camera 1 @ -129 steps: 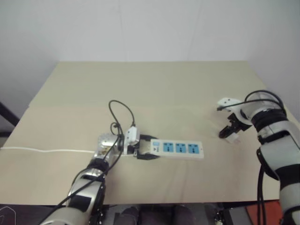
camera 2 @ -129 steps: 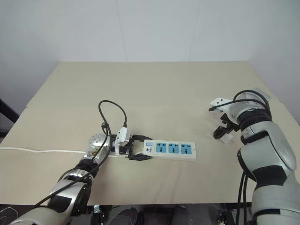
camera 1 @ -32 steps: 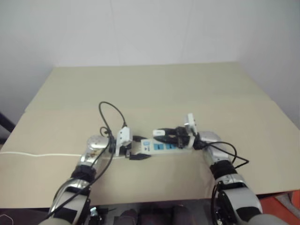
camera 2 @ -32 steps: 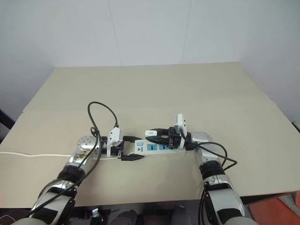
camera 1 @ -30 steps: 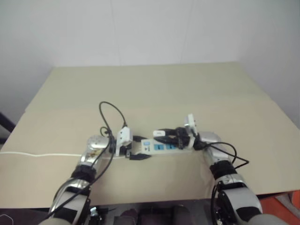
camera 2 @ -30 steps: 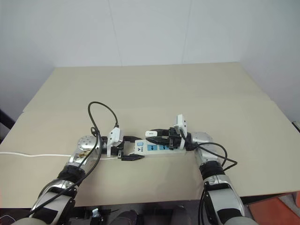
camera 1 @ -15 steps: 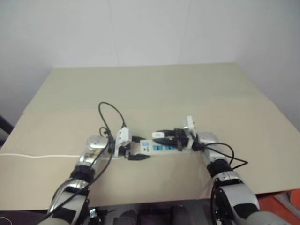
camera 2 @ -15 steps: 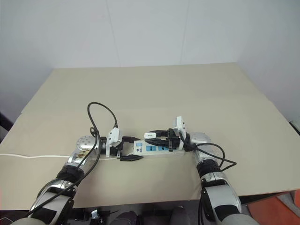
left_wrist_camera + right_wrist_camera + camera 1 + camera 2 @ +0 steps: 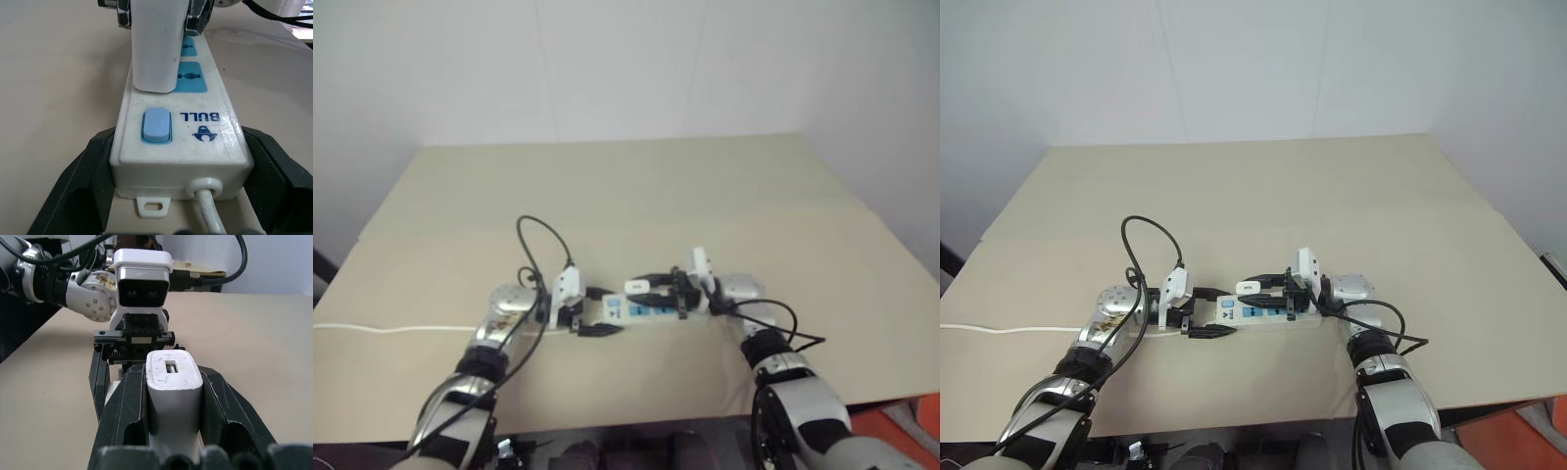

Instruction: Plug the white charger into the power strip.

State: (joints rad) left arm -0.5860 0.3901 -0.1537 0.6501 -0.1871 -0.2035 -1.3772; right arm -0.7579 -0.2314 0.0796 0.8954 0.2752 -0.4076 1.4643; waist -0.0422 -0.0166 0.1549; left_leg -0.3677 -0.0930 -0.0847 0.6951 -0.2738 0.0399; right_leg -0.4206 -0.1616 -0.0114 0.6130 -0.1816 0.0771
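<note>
From the head cameras, the power strip (image 9: 1255, 311) lies mid-table (image 9: 1234, 186), its switch end clamped between the closed fingers of the left gripper (image 9: 1209, 315), its thin cord (image 9: 1009, 329) trailing off to the robot's left. The right gripper (image 9: 1255, 287) hovers over the strip's switch-side half, fingers closed on the white charger (image 9: 1248, 287).

In the left wrist view, the charger (image 9: 157, 46) stands upright with its lower edge at the nearest blue socket (image 9: 190, 83), just past the blue switch (image 9: 156, 126); whether the prongs have entered I cannot tell. The black fingers (image 9: 83, 181) hug both sides of the strip (image 9: 178, 142).

In the right wrist view, the charger (image 9: 172, 396) sits squarely between the fingers (image 9: 128, 404).

Doing this well probably means keeping the charger vertical, lining prongs with the slots, then pressing straight down while the left grip holds firm.
</note>
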